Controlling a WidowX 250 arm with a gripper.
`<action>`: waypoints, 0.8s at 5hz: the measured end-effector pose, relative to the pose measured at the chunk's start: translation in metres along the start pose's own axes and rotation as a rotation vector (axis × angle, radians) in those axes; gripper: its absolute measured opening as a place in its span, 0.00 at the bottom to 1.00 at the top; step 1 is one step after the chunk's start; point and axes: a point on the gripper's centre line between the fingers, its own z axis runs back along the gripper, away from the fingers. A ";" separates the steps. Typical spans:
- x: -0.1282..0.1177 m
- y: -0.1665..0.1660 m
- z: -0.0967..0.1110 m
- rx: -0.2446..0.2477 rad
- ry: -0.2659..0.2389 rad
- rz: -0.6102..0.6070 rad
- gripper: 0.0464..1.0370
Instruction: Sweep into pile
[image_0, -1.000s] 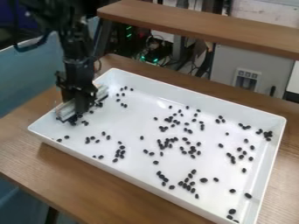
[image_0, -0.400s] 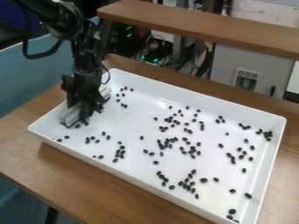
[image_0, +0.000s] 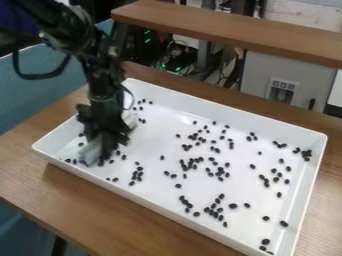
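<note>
Clamping a pale bar (image_0: 91, 150), the pincer (image_0: 105, 144) hangs low at the left of the view, inside the white tray (image_0: 152, 140). Black beans (image_0: 232, 205) lie scattered across the tray, some just beside the bar.

From my remote seat, I'm seeing a long, pale sweeping tool (image_0: 91, 151) lying slantwise in the gripper (image_0: 105, 144), its ends showing on either side. Small, dark, oval beans (image_0: 192, 160) are lying just beside the gripper and well apart from it, loosely scattered and clustered.
</note>
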 end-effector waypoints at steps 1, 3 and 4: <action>-0.003 -0.052 0.004 -0.080 -0.011 -0.064 0.35; 0.011 -0.146 0.010 -0.145 -0.075 -0.133 0.35; 0.020 -0.193 0.014 -0.218 -0.106 -0.142 0.35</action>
